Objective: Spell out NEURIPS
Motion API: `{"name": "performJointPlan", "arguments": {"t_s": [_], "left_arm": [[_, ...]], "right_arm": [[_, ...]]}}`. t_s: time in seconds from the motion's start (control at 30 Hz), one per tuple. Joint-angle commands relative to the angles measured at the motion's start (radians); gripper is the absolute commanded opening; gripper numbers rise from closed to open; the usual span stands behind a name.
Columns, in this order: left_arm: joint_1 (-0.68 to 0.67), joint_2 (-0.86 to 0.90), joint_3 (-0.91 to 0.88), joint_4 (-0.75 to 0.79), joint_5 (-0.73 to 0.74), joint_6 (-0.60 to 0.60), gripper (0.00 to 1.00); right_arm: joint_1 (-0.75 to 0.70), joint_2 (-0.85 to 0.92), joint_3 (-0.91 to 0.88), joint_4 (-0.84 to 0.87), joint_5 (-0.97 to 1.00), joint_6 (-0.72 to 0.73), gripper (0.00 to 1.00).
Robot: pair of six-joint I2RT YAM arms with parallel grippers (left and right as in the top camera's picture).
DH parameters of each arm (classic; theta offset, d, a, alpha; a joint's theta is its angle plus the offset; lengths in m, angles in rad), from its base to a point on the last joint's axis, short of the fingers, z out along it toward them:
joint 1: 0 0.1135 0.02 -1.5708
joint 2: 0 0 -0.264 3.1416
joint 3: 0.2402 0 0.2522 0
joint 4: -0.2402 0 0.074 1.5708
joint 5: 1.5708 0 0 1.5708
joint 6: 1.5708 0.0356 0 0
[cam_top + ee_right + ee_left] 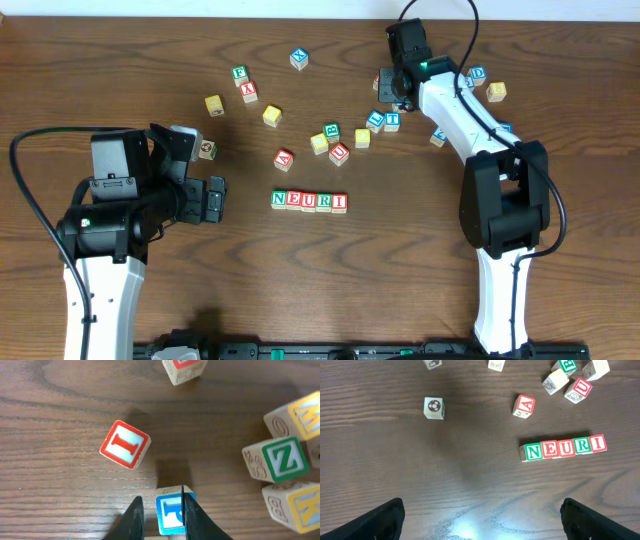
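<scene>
Shows NEURI row (310, 201) set down, lacks P and S; holds right gripper (162, 504) open over a blue-bordered cube (169, 514), perhaps the P; holds left gripper (482, 520) spread wide, empty

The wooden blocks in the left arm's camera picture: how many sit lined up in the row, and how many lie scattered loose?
Blocks in the row: 5
Loose blocks: 8, four of them cut off by the top edge
Total: 13
</scene>
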Motion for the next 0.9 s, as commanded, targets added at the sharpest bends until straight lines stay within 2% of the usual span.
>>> {"name": "performJointPlan", "arguments": {"t_s": [0.0,0.3,0.87], "left_arm": [[0.005,-0.006,0.021,-0.001,0.012,0.013,0.98],[0.005,-0.006,0.021,0.000,0.012,0.013,0.98],[0.005,-0.006,0.021,-0.001,0.012,0.013,0.98]], "right_arm": [[0.005,0.017,0.006,0.019,0.002,-0.073,0.21],[0.004,0.041,0.006,0.109,0.013,-0.071,0.24],[-0.006,0.075,0.006,0.106,0.013,-0.074,0.23]]}}
